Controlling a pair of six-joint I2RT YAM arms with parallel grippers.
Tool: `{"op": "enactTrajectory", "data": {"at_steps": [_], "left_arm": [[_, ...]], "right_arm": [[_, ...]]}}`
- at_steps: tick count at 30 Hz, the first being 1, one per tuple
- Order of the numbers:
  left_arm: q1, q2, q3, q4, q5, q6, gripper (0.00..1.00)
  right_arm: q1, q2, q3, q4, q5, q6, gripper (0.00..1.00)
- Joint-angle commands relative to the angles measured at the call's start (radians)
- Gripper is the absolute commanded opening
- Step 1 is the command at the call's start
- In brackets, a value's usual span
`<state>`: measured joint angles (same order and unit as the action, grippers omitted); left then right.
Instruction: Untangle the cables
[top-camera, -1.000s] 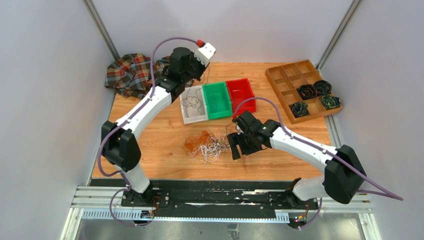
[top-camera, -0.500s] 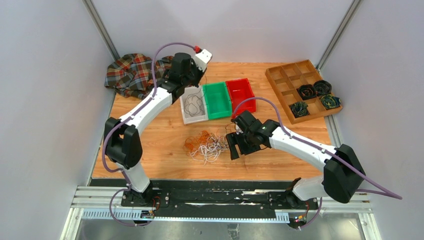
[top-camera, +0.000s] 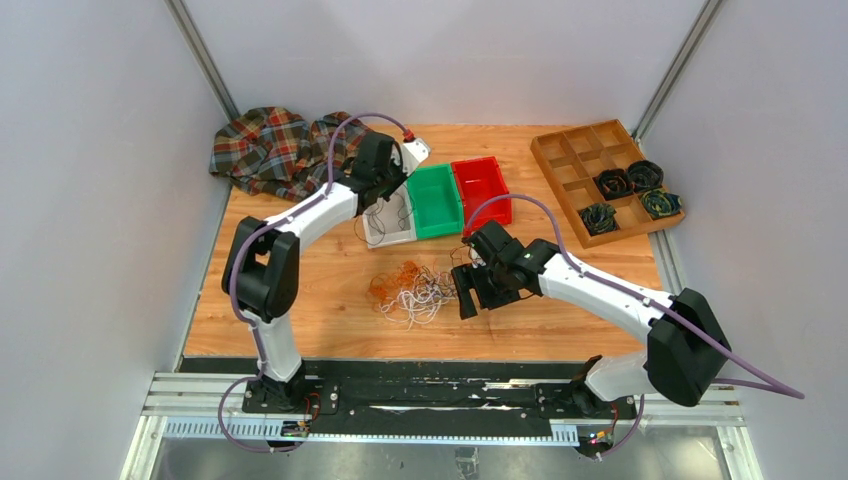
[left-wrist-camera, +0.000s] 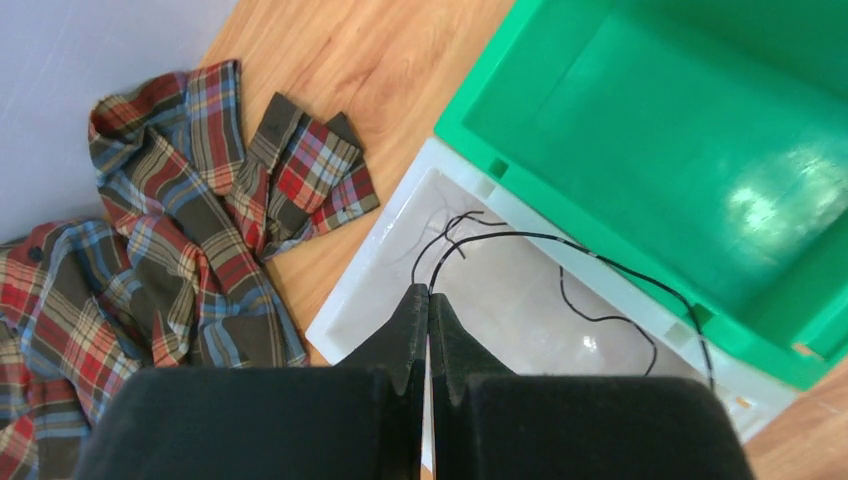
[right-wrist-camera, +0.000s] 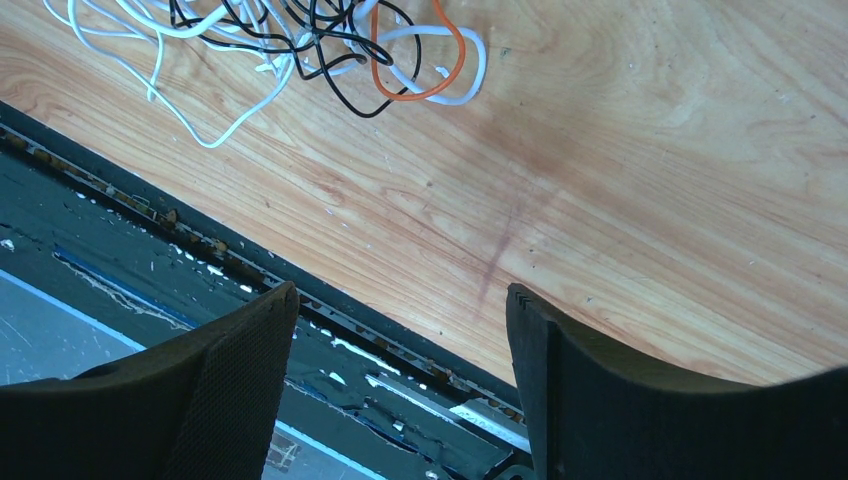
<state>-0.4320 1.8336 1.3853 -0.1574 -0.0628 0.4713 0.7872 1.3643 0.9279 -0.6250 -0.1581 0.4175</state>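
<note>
Near the tabletop's front edge, the cables lie just beside the right fingers, on the side toward the left edge. These fingers gape wide and hold nothing. Left fingers, pinched on a black cable over the white bin, are farther off.

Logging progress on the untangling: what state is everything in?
Left gripper: shut on thin black cable.
Right gripper: open, empty.
Bunch of thin black, orange and white cables: tangled.
White plastic bin: black cable trailing inside.
Green plastic bin: empty.
Plaid cloth shirt: crumpled.

You can read no text, label, brand, number or sign on any surface in these views.
</note>
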Motion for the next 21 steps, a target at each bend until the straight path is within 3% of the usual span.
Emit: {"op": "enactTrajectory", "data": {"at_steps": [1,10,17,21], "left_arm": [[0.011,0.046,-0.009,0.064,-0.062,0.107,0.0],[0.027,0.106,0.017,0.014,-0.186,0.102,0.0],[0.028,0.107,0.023,0.007,-0.128,0.038,0.0],[0.012,0.161,0.105,0.004,-0.109,-0.001,0.0]], "right_arm": [[0.002,0.0,0.014,-0.003,-0.007,0.012,0.76],[0.002,0.033,0.031,-0.01,0.0,0.001,0.76],[0.002,0.03,0.03,-0.011,0.006,0.008,0.76],[0.002,0.016,0.034,-0.025,0.01,0.018,0.76]]}}
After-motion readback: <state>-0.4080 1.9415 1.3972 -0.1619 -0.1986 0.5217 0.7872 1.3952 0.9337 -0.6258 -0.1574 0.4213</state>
